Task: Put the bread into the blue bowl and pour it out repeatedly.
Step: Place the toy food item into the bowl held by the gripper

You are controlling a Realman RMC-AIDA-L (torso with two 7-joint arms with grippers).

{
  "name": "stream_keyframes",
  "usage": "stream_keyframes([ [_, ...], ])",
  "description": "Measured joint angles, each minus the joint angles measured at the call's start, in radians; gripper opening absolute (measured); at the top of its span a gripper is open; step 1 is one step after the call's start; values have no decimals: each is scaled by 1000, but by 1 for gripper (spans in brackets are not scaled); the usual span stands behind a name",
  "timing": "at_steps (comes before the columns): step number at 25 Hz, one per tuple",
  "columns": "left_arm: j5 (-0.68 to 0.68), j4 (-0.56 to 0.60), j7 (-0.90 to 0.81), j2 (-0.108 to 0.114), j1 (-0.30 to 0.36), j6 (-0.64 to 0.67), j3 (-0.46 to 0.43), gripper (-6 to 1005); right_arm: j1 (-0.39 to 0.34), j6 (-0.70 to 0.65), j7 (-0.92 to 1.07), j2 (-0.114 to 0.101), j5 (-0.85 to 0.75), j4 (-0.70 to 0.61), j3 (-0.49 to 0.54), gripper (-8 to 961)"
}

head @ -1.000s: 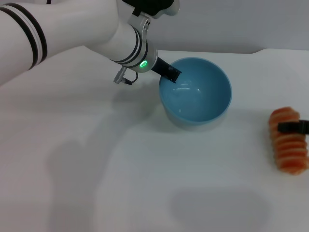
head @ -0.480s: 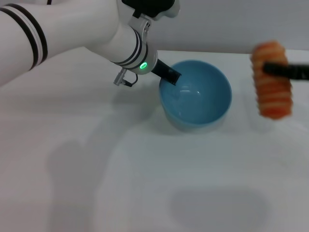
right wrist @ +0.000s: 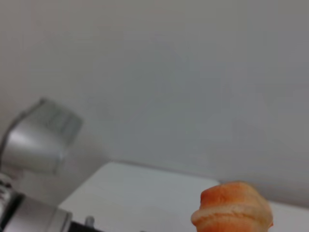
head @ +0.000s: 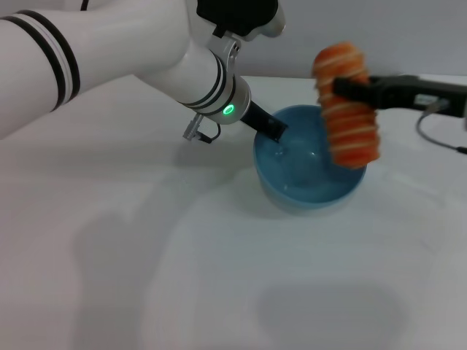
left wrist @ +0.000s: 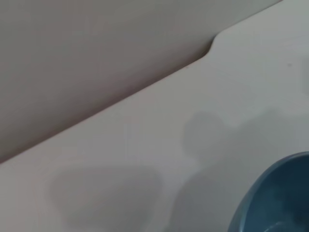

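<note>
The light-blue bowl (head: 310, 171) sits on the white table, right of centre; part of its rim (left wrist: 275, 193) shows in the left wrist view. My left gripper (head: 271, 127) is shut on the bowl's far-left rim. The orange-brown striped bread (head: 346, 106) hangs upright in the air over the bowl's right side, and its top end (right wrist: 234, 205) shows in the right wrist view. My right gripper (head: 343, 89) reaches in from the right and is shut on the bread's upper half.
The white table (head: 219, 277) spreads out in front of and to the left of the bowl. Its far edge with a notch (left wrist: 212, 46) meets a grey wall. A cable (head: 438, 135) hangs from the right arm.
The right gripper has lifted the bread off the table at the right and carried it left and up, to above the bowl. The bowl and left gripper have shifted slightly right.
</note>
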Motion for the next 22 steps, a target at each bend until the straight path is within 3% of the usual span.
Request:
stream_keyframes([
  [2, -11, 0, 0, 1, 2, -2, 12, 0, 35, 42, -14, 2, 11, 61, -42, 303],
  [12, -13, 0, 1, 3, 13, -6, 14, 0, 46, 111, -52, 2, 87, 113, -122, 225],
  [17, -13, 1, 2, 6, 16, -14, 12, -1, 43, 101, -95, 2, 145, 138, -154, 389],
  [22, -13, 1, 3, 6, 16, -21, 14, -1, 40, 98, -92, 2, 147, 144, -172, 431],
])
